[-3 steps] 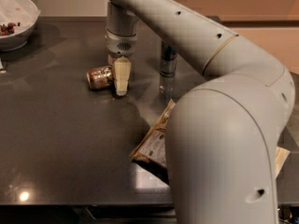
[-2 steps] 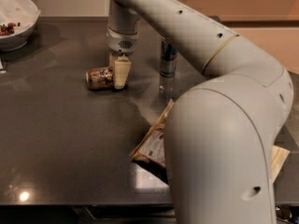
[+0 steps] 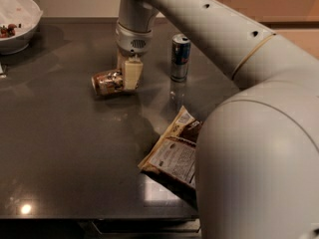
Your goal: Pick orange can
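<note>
The orange can (image 3: 105, 82) is on its side just above the dark table (image 3: 65, 148), left of centre. It is orange-brown with a shiny end facing left. My gripper (image 3: 128, 72) reaches down from the arm at the can's right end. One cream finger (image 3: 132, 74) is in front of the can and the other is behind it. They are closed on the can, which is lifted just off the table. The can's right end is hidden by the front finger.
A tall slim blue-and-silver can (image 3: 180, 57) stands upright just right of the gripper. A snack bag (image 3: 175, 156) lies near the table's front edge. A white bowl (image 3: 17, 21) sits at the far left corner. My arm fills the right side of the view.
The front finger has moved in against the can's right end. The can has tilted and risen slightly off the table.
</note>
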Controlling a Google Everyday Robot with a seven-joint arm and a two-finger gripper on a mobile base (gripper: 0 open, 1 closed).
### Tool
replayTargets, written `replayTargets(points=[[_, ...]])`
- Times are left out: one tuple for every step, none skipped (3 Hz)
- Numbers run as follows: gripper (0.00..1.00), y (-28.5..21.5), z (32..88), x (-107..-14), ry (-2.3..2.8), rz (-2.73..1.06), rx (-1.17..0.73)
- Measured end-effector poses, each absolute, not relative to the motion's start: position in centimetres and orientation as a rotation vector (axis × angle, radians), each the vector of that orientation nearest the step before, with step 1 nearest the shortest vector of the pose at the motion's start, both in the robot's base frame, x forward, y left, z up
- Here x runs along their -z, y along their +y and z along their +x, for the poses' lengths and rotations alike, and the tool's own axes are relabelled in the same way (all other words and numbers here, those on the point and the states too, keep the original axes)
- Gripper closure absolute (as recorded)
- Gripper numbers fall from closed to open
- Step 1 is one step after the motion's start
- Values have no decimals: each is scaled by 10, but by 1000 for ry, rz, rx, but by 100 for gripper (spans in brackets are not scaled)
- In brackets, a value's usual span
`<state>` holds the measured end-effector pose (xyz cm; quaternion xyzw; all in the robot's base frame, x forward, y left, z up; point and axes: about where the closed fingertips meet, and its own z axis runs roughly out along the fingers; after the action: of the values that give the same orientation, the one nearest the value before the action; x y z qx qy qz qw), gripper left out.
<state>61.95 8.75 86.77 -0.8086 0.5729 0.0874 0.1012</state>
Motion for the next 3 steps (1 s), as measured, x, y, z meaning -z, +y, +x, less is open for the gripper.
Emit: replayTargets(points=[[100,75,594,-894,1599,-2401,-261],[100,62,563,-924,1489,-2428,-257],[100,53,535,-957,1369,-2454,-236]])
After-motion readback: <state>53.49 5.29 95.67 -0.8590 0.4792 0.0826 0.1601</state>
